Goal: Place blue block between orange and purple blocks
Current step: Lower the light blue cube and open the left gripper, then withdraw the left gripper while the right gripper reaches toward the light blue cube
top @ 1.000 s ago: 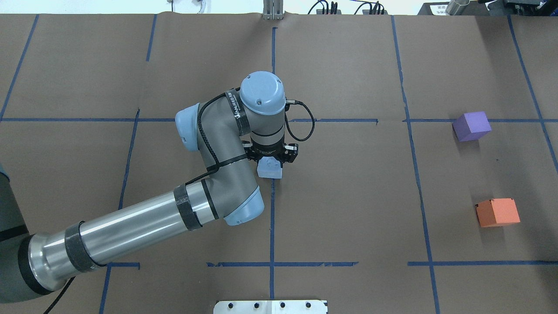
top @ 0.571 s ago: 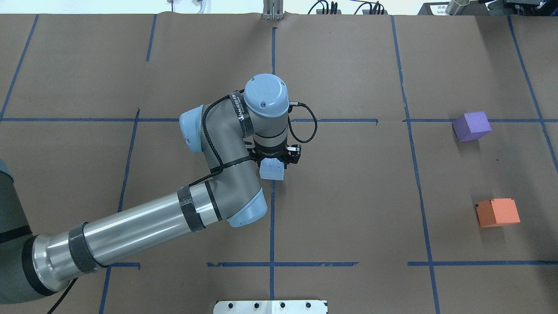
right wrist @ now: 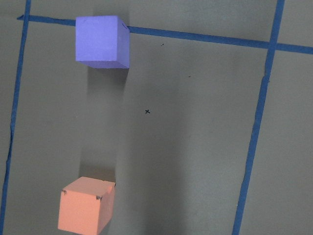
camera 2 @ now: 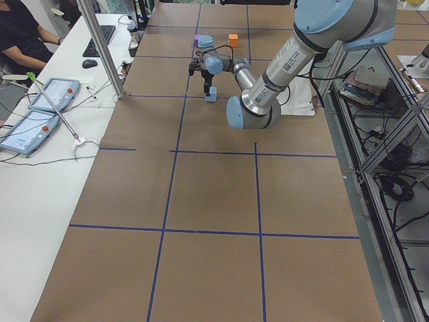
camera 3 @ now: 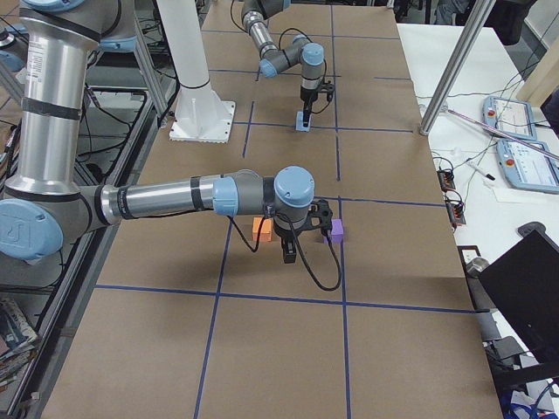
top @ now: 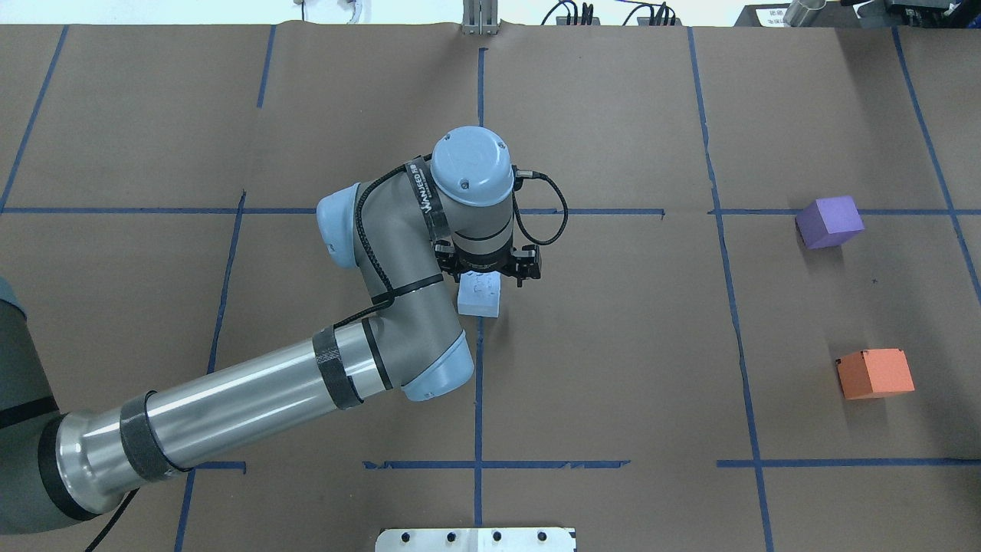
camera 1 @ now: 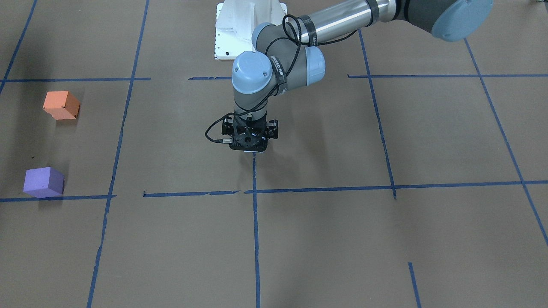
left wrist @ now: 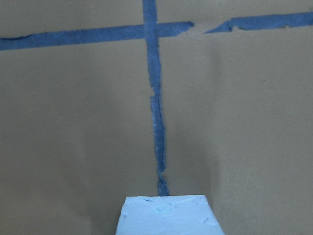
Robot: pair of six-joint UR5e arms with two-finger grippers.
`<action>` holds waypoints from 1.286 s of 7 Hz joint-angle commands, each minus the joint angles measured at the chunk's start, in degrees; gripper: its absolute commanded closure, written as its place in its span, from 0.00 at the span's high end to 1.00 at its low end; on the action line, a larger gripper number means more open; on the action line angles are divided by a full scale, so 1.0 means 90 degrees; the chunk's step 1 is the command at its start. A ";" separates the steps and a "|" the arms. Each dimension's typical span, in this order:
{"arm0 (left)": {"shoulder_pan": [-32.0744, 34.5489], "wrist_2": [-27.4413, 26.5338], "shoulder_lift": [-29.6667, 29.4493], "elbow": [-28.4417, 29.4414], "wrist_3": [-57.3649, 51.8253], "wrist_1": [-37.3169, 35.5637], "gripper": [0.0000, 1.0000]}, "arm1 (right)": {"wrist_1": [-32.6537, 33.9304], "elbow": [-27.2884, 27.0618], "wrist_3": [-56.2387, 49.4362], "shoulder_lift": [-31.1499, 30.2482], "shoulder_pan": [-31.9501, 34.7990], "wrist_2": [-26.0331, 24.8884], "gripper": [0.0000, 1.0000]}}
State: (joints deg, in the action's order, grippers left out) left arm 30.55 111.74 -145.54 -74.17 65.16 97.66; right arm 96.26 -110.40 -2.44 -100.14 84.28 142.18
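Position: blue block (top: 479, 299) directly under left tool (top: 488, 274) | grip: cannot tell | right tool (camera 3: 288, 251): cannot tell

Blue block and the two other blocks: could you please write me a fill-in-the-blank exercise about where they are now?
The blue block is under the ___ gripper.
The purple block and the orange block stand ___, not touching.
The right wrist-mounted view shows two blocks, purple and ___.
In the exterior front-facing view, both lie near the view's ___ edge.
Missing words: left; apart; orange; left.
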 commanded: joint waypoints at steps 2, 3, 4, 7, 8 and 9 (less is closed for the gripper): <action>0.0646 0.0209 0.0611 -0.1158 0.0192 0.0058 1.00 | -0.0022 -0.0232 0.1971 0.1045 -0.0737 0.0091 1.00; 0.0929 0.0501 0.1243 -0.1753 -0.0108 0.0048 1.00 | -0.0022 -0.0321 0.3024 0.1619 -0.1157 0.0082 1.00; 0.1192 0.0678 0.1888 -0.2310 -0.0682 0.0047 1.00 | -0.0022 -0.0322 0.4127 0.2263 -0.1616 0.0053 1.00; 0.2236 0.1399 0.3373 -0.3211 -0.2449 0.0047 1.00 | -0.0003 -0.0293 0.7028 0.3925 -0.4080 -0.1821 1.00; 0.2482 0.1490 0.3843 -0.3465 -0.2929 0.0047 1.00 | -0.0012 -0.0167 0.7667 0.4258 -0.4932 -0.2587 1.00; 0.2668 0.1500 0.4350 -0.3710 -0.3359 0.0057 1.00 | -0.0012 0.0337 0.8070 0.4803 -0.5366 -0.3039 1.00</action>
State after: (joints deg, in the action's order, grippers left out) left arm 52.12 124.51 -111.78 -104.83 39.93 98.11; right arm 96.18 -111.23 64.28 -62.30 42.71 121.33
